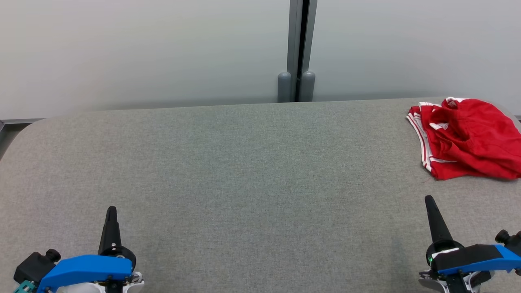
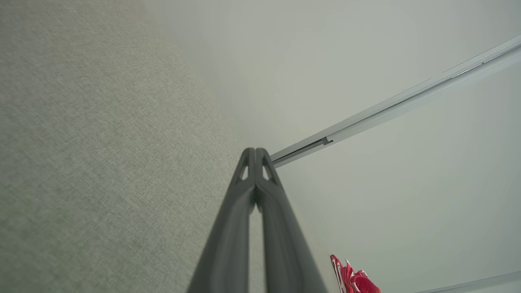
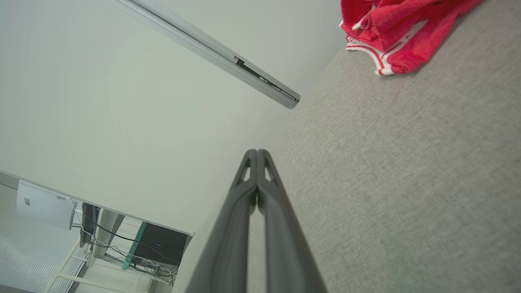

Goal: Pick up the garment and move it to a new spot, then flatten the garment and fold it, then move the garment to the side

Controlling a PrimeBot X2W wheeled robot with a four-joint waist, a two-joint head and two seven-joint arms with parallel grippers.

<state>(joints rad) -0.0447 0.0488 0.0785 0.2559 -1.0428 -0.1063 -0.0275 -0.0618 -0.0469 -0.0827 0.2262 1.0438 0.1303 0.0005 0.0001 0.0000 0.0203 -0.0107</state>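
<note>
At the far right corner of the grey table [image 1: 244, 171], seen from the head, the red garment [image 1: 468, 138] lies crumpled, its white-striped hem toward the middle and its right side close to the table's right edge. The left gripper [image 1: 110, 209] sits by the near edge at the left and the right gripper [image 1: 429, 200] by the near edge at the right. Both are pinched together and hold nothing. I see no box or basket on the table.

From the left wrist, the left gripper [image 2: 255, 151] has its tips touching, and the garment [image 2: 354, 278] is well apart from it. That looks like a long reach across.

From the right wrist, the right gripper [image 3: 257, 152] is likewise closed and empty, with the garment [image 3: 399, 28] ahead of it. I'd worry a sideways nudge could push the garment over the right edge. A pinch into the heap might also catch one layer only, so it comes up bunched.
</note>
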